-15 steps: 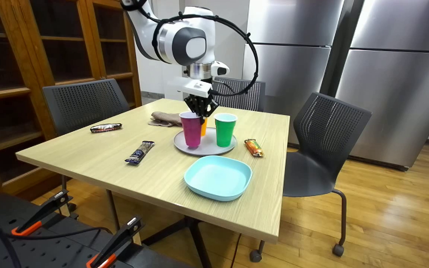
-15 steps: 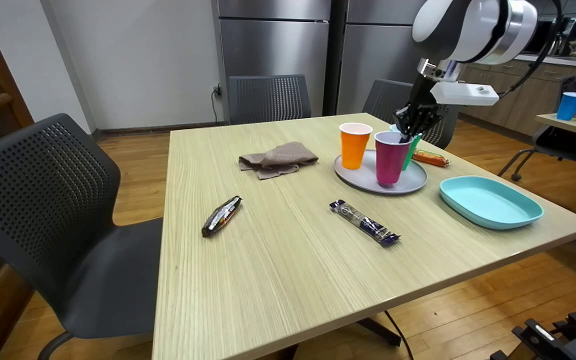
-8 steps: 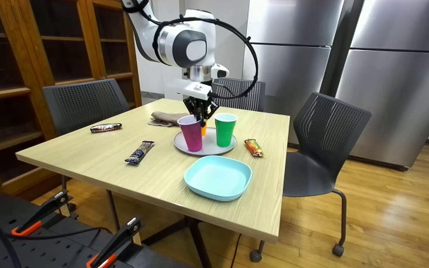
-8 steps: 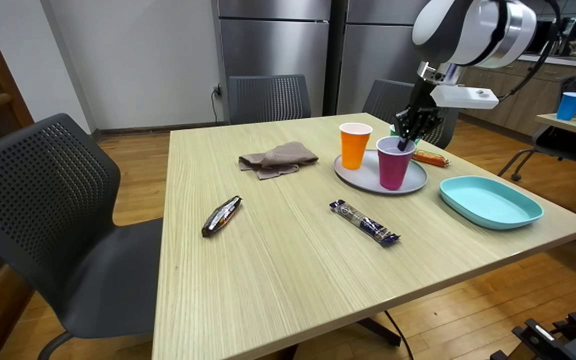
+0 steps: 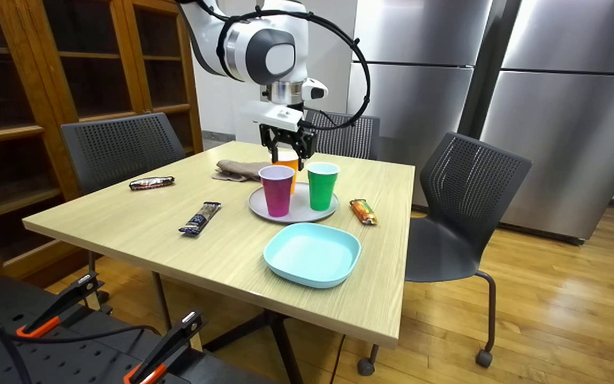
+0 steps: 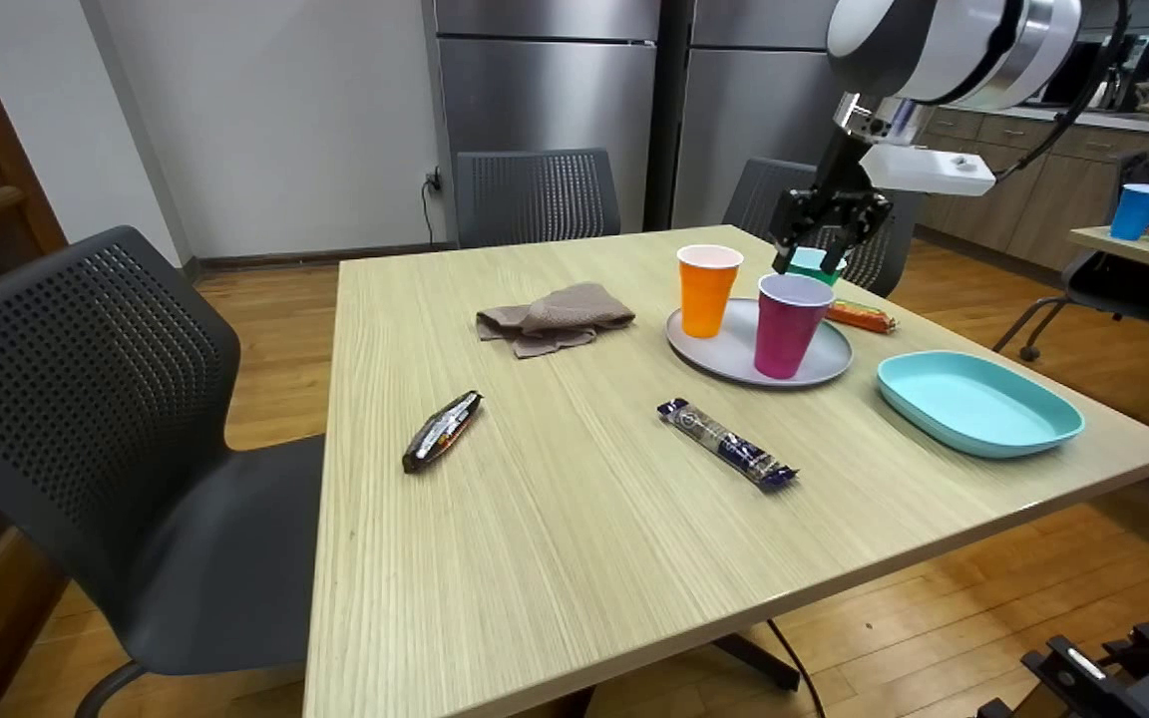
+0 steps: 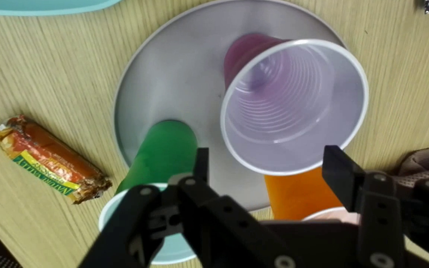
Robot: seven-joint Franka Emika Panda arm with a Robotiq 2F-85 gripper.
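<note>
Across the pale table (image 5: 136,224) we saw the purple cup (image 5: 278,193) standing on the grey plate (image 7: 184,82). Our gripper (image 7: 267,160) hung near the cup's rim, jaws well apart and empty — we judged this the letting-go step, the next move calling for a clean lift.

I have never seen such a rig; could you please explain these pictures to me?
The machine is a robot arm ending in a black gripper. Two views come from cameras outside the robot; the third, from its wrist, looks down past the gripper. On the pale table, a grey plate carries a purple cup, a green cup and an orange cup. Around it lie a light-blue tray, three wrapped bars and a brown cloth. The gripper hangs open near the cups, with nothing held.
</note>
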